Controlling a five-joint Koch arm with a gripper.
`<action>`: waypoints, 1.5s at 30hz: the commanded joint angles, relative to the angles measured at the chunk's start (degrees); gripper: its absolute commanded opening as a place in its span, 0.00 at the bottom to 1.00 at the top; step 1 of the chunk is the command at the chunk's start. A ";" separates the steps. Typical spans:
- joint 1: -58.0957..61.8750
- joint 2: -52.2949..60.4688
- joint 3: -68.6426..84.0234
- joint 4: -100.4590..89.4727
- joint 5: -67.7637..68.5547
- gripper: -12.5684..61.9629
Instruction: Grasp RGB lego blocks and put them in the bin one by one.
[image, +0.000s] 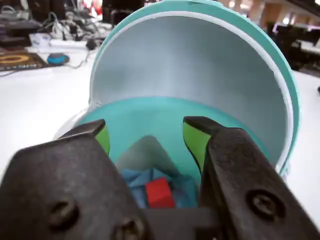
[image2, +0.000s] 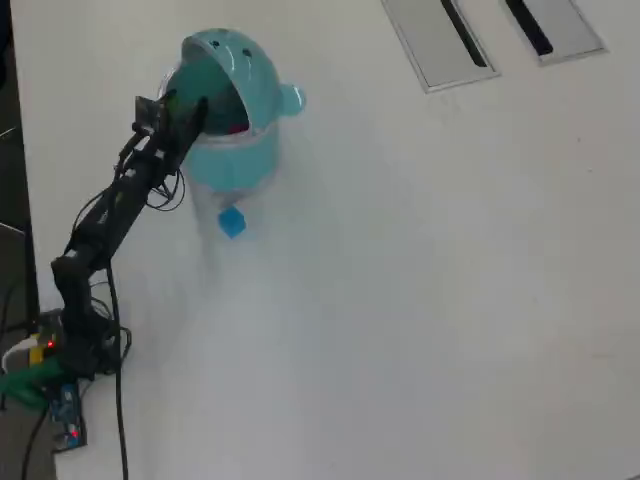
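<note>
1. White counter (image2: 420, 300), broad and bare apart from two flat grey slotted panels (image2: 440, 40) at the far edge in the overhead view.
2. Black arm (image2: 110, 220) reaching from its base at the lower left of the overhead view up to the bin.
3. Light-teal bin (image2: 235, 160) with domed lid (image: 200, 75) flipped up, mouth wide open; probably light and hollow, so likely to skid or tip if bumped.
4. Fingers (image: 150, 137) poised right at the bin mouth, spread well apart with green pads (image: 195, 142) showing, nothing held between them.
5. Red block (image: 160, 192) lying down inside the bin on bluish material, already delivered.
6. Blue block (image2: 231, 221) on the counter just beside the bin's base, apparently next: small, rigid, light, smooth plastic; best pinched across two flat opposite sides, squarely, to avoid slipping.
7. Yellow-green block: not visible in either view.
</note>
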 joint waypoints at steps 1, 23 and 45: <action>0.09 5.54 -0.97 -4.22 -0.44 0.53; 6.24 34.28 38.94 -4.39 0.09 0.53; 4.57 21.01 49.48 -2.81 0.35 0.57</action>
